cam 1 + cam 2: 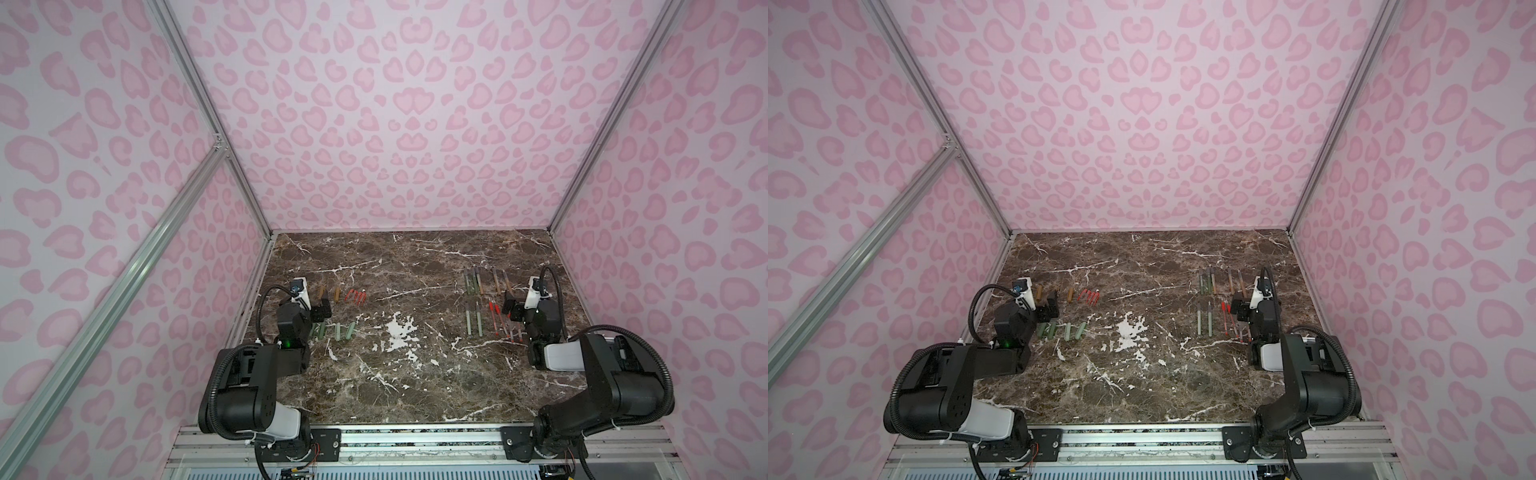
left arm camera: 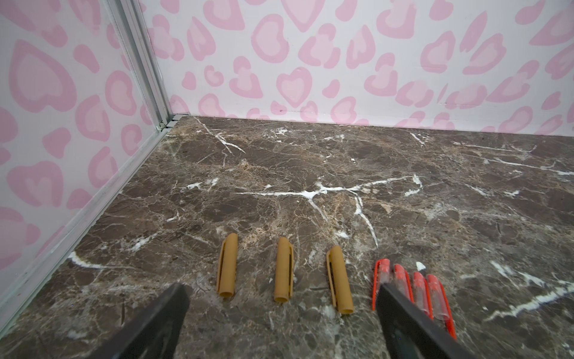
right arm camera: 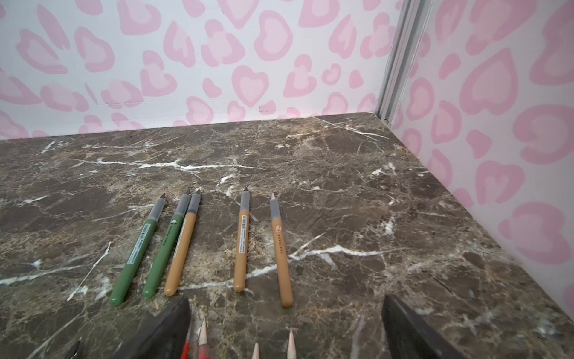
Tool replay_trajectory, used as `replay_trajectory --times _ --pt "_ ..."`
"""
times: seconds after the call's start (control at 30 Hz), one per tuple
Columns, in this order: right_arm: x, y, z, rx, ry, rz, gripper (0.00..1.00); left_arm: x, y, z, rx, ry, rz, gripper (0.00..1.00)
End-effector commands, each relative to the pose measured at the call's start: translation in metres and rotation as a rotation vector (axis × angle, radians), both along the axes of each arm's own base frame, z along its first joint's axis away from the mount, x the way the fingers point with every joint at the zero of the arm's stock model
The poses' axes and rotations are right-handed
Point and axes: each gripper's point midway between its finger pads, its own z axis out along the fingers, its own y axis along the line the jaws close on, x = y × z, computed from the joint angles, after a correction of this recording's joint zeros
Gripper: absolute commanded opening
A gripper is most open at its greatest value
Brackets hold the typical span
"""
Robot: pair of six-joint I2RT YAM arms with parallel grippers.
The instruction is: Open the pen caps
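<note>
pen caps left on table, pen bodies right, well apart

tan caps: three abreast | red caps: four beside | fingers: spread, empty

Dark marble table. On its left side, three tan caps and four red caps lie in a far row, with green caps in a nearer row. On the right side, two green pens and three tan pens lie far, with grey-green pens and red pens nearer.
</note>
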Motion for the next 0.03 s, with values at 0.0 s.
replay_trajectory --times 0.0 --pt "-0.0043 0.0031 0.0063 -0.006 -0.041 0.02 0.98 0.0026 0.0008 0.0086 0.0 -0.033 0.006 0.98"
